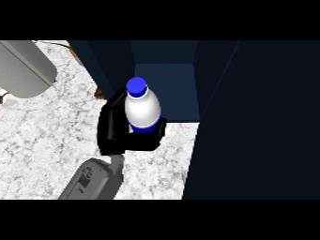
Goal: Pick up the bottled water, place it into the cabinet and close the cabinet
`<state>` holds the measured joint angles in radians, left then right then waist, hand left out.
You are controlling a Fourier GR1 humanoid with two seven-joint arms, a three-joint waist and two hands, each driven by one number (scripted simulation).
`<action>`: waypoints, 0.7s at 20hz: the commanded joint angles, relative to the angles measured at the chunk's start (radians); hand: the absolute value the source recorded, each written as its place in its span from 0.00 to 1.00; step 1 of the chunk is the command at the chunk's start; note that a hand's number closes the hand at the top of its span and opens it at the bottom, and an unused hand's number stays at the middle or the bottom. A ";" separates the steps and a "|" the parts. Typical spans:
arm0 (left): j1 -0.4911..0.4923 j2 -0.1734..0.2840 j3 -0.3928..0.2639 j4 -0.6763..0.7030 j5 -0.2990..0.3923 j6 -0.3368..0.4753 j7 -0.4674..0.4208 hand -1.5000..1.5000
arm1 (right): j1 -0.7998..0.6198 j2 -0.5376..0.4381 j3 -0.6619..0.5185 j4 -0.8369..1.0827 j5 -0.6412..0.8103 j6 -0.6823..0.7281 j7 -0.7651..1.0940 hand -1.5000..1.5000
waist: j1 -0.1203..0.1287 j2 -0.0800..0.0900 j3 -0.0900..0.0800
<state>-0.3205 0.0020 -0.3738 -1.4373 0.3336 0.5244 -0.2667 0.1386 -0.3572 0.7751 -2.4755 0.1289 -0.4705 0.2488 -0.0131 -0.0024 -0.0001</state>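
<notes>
- Clearly we have the bottled water [142, 108] upright in one hand [114, 129], its blue cap up, so it can go into the cabinet [163, 89] standing and be set down without tipping.
- Its forearm comes up from the lower edge left of centre; we cannot say from this view alone which arm it is, but we take it for the left; the grey cylinder at the upper left [17, 65] is a separate object on the bench.
- Our fingers [152, 136] are curled round the lower half of the bottle and hide its base, with the palm on its left side.
- We hold the bottle at the mouth of the open dark-blue cabinet, over the edge of the marbled bench [37, 140], just in front of the interior.
- To our right a dark panel [259, 122], probably the open door, stands beside the opening; closing is not yet begun.
- We judge the next move to be a short push forward and inward.
</notes>
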 commanded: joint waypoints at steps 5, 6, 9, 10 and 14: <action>-0.213 0.005 0.065 0.157 -0.048 0.075 0.068 1.00 | 0.006 -0.011 0.043 -0.146 0.102 -0.002 0.097 0.00 | -0.003 0.000 -0.001; -0.254 -0.002 0.060 0.191 -0.041 0.109 0.077 1.00 | 0.036 -0.038 0.052 -0.154 0.112 -0.005 0.080 0.00 | -0.010 0.000 -0.001; -0.327 -0.002 0.109 0.315 -0.022 0.084 0.035 1.00 | 0.066 -0.081 -0.027 -0.180 0.008 0.013 0.032 0.00 | -0.014 0.003 0.000; -0.382 -0.002 0.155 0.399 -0.032 0.046 0.023 1.00 | 0.035 -0.020 0.027 -0.037 0.037 0.005 -0.032 0.00 | -0.010 0.005 0.000; -0.428 0.009 0.159 0.480 -0.071 0.038 0.038 1.00 | 0.081 -0.041 0.053 -0.093 0.068 -0.017 -0.026 0.00 | -0.012 0.002 0.000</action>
<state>-0.6680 0.0055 -0.2516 -1.0726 0.2841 0.5792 -0.2297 0.1556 -0.3708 0.7831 -2.4728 0.1188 -0.4837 0.2182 -0.0204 0.0001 -0.0003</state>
